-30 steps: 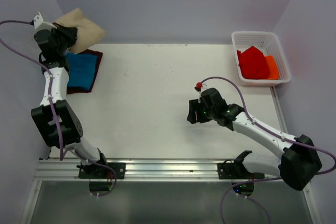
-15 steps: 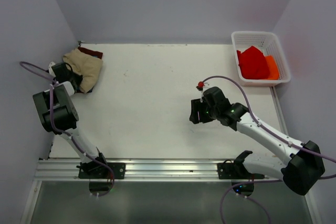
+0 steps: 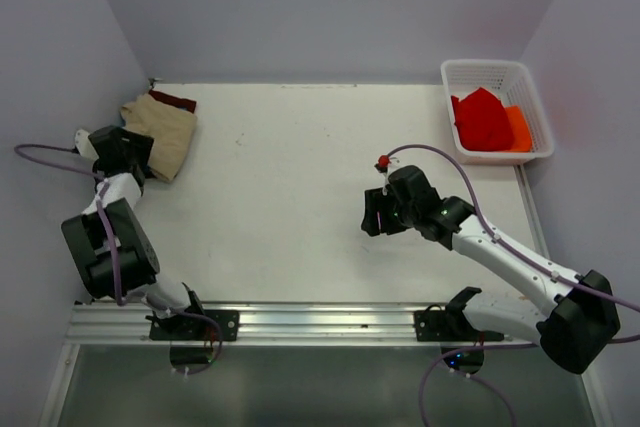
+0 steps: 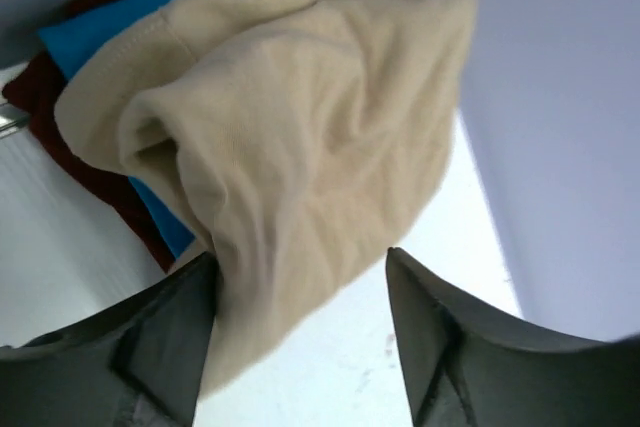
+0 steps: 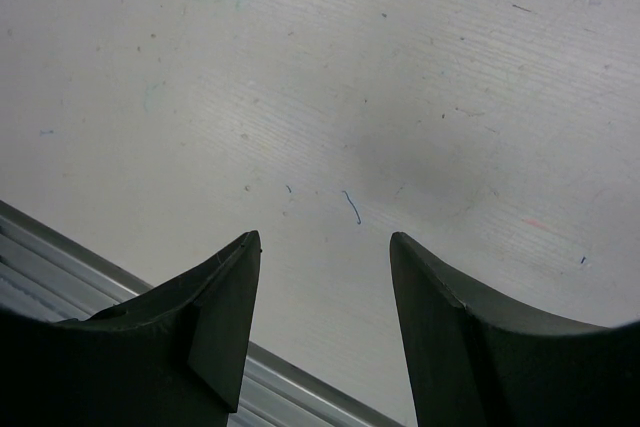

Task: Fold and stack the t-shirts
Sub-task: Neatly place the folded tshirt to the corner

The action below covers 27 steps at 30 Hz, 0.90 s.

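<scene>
The tan t-shirt (image 3: pixel 165 132) lies loosely bunched on top of the stack at the table's far left. In the left wrist view the tan t-shirt (image 4: pixel 300 127) covers most of the blue t-shirt (image 4: pixel 150 7) and the maroon t-shirt (image 4: pixel 40 97); only their edges show. From the top just a maroon corner (image 3: pixel 178 100) peeks out. My left gripper (image 4: pixel 300 257) is open at the stack's near edge (image 3: pixel 138 157), a tan fold hanging beside its left finger. My right gripper (image 3: pixel 372 215) hovers open over bare table (image 5: pixel 325 237), holding nothing.
A white basket (image 3: pixel 495 67) at the back right corner holds a red cloth (image 3: pixel 483 119) and an orange cloth (image 3: pixel 518 127). The side wall stands close behind the stack on the left. A metal rail (image 3: pixel 330 322) runs along the near edge.
The left arm lowered the tan t-shirt onto the blue and maroon ones, then opened its jaws and drew back slightly. The right arm barely moved.
</scene>
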Each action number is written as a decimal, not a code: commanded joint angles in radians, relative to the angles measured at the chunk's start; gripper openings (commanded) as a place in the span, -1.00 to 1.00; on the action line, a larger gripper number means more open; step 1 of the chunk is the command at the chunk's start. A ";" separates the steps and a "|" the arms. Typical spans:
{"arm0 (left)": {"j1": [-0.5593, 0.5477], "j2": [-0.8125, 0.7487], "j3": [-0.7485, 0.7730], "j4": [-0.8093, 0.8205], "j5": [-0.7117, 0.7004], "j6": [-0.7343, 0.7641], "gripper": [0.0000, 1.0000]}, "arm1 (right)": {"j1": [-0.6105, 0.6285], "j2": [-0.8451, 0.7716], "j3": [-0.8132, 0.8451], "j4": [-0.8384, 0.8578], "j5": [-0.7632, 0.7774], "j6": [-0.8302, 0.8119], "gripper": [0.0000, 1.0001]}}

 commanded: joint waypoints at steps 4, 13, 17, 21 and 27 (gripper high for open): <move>0.008 -0.340 -0.052 -0.137 -0.141 -0.184 0.56 | -0.002 -0.005 0.025 0.017 -0.002 -0.021 0.18; 0.003 -0.353 -0.089 0.183 0.129 -0.128 -0.95 | -0.001 -0.017 0.023 0.011 -0.016 -0.020 -0.25; 0.003 -0.100 0.084 0.195 0.220 -0.077 -1.00 | -0.002 -0.039 0.017 0.006 -0.027 -0.012 -0.66; 0.006 0.097 0.149 0.149 0.154 -0.062 -1.00 | -0.001 -0.091 0.014 -0.026 -0.013 -0.009 -0.70; 0.011 0.316 0.187 -0.008 0.040 -0.060 -1.00 | -0.002 -0.140 0.019 -0.052 0.007 -0.001 -0.69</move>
